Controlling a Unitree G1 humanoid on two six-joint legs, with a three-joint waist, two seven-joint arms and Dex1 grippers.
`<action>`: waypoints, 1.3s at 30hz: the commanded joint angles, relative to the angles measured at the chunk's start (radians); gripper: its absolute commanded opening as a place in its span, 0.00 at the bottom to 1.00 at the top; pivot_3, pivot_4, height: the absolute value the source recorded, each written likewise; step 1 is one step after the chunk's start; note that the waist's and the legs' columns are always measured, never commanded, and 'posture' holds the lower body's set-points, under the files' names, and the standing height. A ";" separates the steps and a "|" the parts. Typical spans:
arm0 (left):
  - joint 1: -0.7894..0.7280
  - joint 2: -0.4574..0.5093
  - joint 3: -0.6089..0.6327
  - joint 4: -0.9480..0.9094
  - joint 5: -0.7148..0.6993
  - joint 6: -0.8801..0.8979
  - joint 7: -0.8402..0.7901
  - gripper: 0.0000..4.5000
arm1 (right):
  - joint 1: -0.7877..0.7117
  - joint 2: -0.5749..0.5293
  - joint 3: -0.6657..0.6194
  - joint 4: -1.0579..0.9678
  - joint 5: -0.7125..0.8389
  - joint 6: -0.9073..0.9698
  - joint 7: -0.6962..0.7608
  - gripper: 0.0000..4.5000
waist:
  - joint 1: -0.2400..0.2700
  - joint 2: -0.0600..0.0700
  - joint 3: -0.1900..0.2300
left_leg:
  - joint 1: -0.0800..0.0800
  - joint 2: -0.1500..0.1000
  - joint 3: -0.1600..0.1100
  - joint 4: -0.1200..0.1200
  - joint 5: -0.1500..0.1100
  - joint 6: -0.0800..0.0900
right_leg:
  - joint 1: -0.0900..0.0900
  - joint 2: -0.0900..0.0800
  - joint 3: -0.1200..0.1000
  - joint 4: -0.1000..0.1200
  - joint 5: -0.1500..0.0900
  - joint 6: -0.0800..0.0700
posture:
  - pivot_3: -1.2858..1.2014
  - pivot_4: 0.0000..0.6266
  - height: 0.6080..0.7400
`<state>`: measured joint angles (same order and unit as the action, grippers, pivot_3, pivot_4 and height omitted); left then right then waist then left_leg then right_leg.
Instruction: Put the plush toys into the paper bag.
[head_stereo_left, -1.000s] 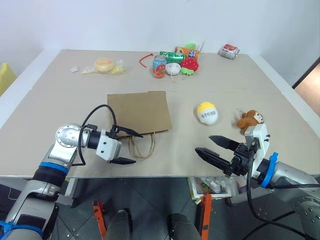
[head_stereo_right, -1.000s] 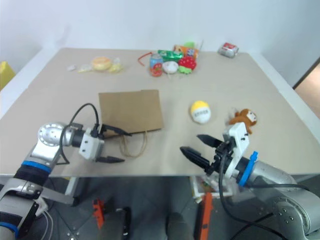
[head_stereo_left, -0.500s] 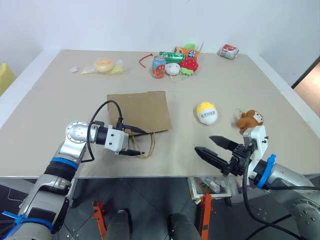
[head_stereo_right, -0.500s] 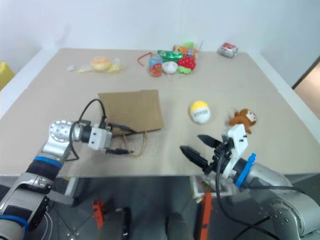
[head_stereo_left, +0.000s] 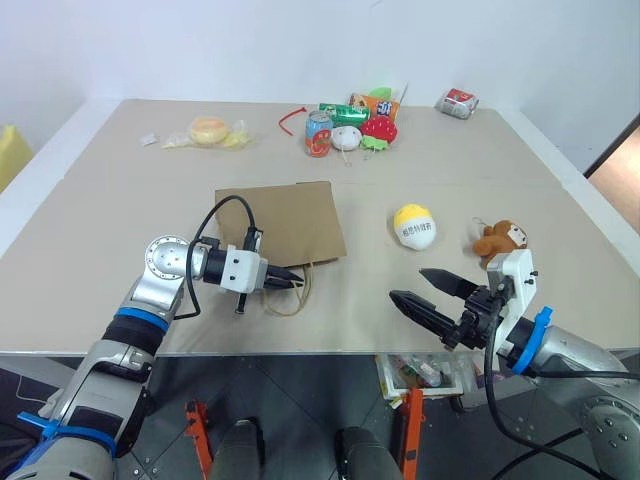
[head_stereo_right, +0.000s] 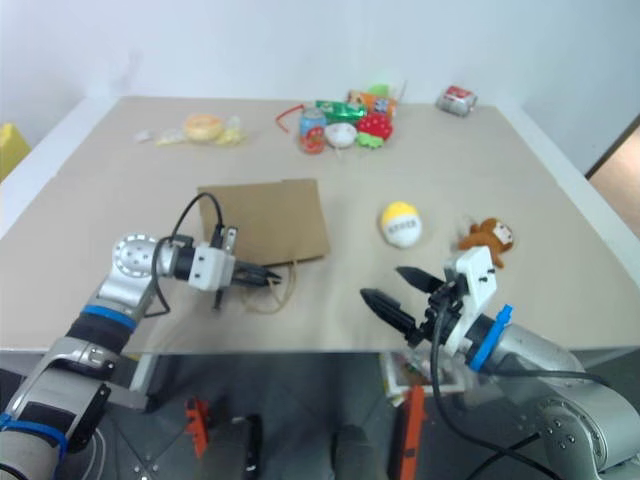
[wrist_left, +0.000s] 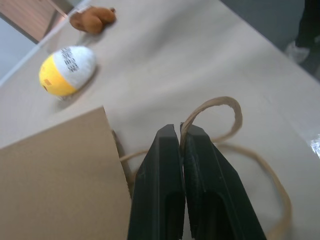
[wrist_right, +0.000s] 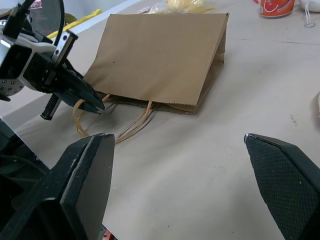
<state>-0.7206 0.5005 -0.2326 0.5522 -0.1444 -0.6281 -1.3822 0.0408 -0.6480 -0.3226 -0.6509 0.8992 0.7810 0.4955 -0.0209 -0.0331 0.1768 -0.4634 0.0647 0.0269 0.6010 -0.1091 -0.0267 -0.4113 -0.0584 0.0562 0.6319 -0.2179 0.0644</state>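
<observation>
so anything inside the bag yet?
Can't see inside: the bag lies flat on the table, looking collapsed. Both toys are still out on the table: the egg and the monkey. Left gripper has its jaws shut on a handle.

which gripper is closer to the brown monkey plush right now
Right. The right gripper hovers open just in front of the monkey plush; the left gripper is across the table, shut on the paper bag's handle.

Far table edge (head_stereo_left: 120, 130): soda can (head_stereo_left: 318, 133), strawberry toy (head_stereo_left: 379, 128), poss. bagged bun (head_stereo_left: 208, 130), crushed can (head_stereo_left: 458, 102).
</observation>
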 joint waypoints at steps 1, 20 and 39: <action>-0.034 -0.015 0.043 -0.163 -0.133 0.227 0.021 0.03 | -0.006 0.005 -0.012 -0.004 0.009 -0.024 0.002 1.00 | 0.000 0.000 0.000 | 0.000 0.000 0.000 0.000 0.000 0.000 | 0.000 0.000 0.000 0.000 0.000 0.000 | 0.52 0.24 1.00; 0.007 -0.028 0.117 -0.484 -0.283 0.692 0.187 0.00 | -0.195 0.127 0.189 0.118 -0.103 -0.077 -0.033 0.01 | -0.002 0.000 0.000 | 0.001 0.000 -0.001 0.000 0.000 0.000 | 0.000 0.001 0.000 0.000 0.000 0.000 | 0.52 0.24 1.00; -0.020 -0.111 0.174 -0.512 -0.324 0.852 0.356 0.00 | -0.561 0.423 0.490 0.619 -0.527 -0.271 -0.131 0.01 | -0.001 0.001 0.000 | -0.002 0.000 -0.001 -0.001 0.000 0.001 | -0.002 0.003 0.000 0.002 -0.001 0.003 | 0.52 0.24 1.00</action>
<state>-0.6998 0.4055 -0.1002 0.0752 -0.4408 0.1824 -1.0772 -0.4884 -0.2498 0.1685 -0.0457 0.4168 0.5677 0.3674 -0.0222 -0.0325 0.1772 -0.4650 0.0647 0.0254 0.6005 -0.1087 -0.0260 -0.4138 -0.0557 0.0566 0.6345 -0.2186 0.0671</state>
